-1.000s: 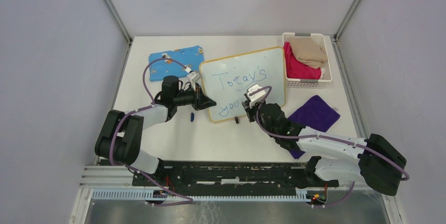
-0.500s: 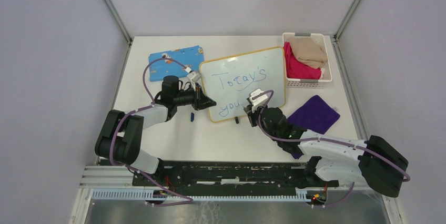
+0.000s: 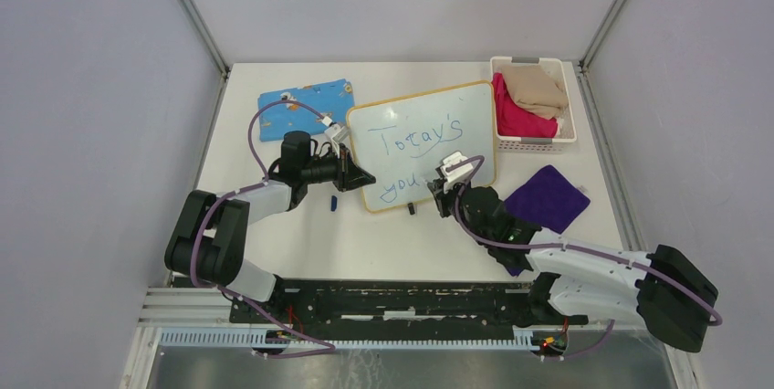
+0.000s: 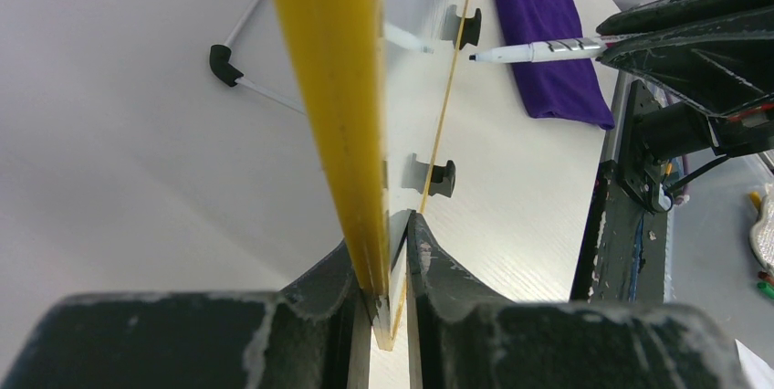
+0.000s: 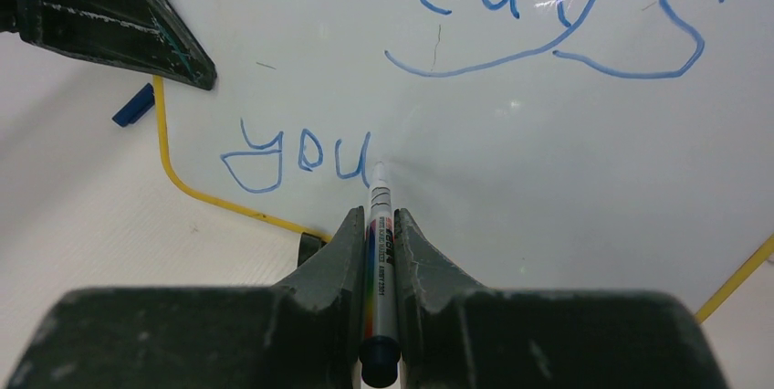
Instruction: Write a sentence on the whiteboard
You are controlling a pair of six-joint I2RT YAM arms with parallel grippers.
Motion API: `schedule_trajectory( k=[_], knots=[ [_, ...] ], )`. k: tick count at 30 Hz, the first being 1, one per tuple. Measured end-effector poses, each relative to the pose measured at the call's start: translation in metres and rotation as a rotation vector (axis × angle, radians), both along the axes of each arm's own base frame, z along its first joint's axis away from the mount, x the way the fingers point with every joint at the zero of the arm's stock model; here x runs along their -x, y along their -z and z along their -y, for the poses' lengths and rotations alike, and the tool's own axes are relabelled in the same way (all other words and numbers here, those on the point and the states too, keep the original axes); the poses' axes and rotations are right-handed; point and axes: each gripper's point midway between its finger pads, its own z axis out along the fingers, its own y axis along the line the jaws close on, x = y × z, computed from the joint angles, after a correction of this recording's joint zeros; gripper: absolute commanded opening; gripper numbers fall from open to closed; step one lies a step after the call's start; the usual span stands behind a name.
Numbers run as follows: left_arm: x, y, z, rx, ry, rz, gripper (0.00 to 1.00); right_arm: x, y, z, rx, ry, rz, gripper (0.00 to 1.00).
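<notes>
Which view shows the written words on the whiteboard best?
Right wrist: the sentence is large and sharp there. Top external shows it small; left wrist sees the whiteboard edge-on, no writing visible.

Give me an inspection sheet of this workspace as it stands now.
Surface: white table, no spills seen.
Job's things: whiteboard lies mid-table; sentence so far reads "Today's you"; marker tip sits just right of "you".
Clutter: blue patterned cloth, purple cloth, basket of red and tan cloth, small blue piece beside the board.
Hands: left hand shut on the whiteboard's edge; right hand shut on the marker.
Cables: purple cables along both arms, no snag seen.
Surroundings: grey walls, metal frame; nothing else seen.
</notes>
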Motion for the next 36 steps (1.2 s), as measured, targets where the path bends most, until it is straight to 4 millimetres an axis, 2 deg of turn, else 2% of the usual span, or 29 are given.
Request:
schedule_trajectory(
  k=[6, 15, 27, 30, 36],
  knots=[
    [0.000, 0.000, 0.000, 0.000, 0.000, 0.000, 0.20, -0.007, -0.011, -0.008, -0.004, -0.002, 0.014, 0.00],
    [0.000, 0.000, 0.000, 0.000, 0.000, -0.001, 0.20, -0.011, -0.003, -0.010, 0.023, 0.003, 0.000, 0.00],
    [0.000, 0.001, 0.000, -0.002, -0.002, -0.002, 0.20, -0.014, -0.002, -0.008, 0.016, 0.008, -0.005, 0.00],
    [0.000, 0.001, 0.000, -0.002, -0.002, -0.001, 0.20, -0.012, 0.001, -0.006, 0.012, 0.008, -0.007, 0.00],
    [-0.001, 0.000, 0.000, -0.002, -0.003, -0.001, 0.20, -0.004, 0.018, 0.004, 0.018, 0.010, -0.034, 0.00]
  ],
)
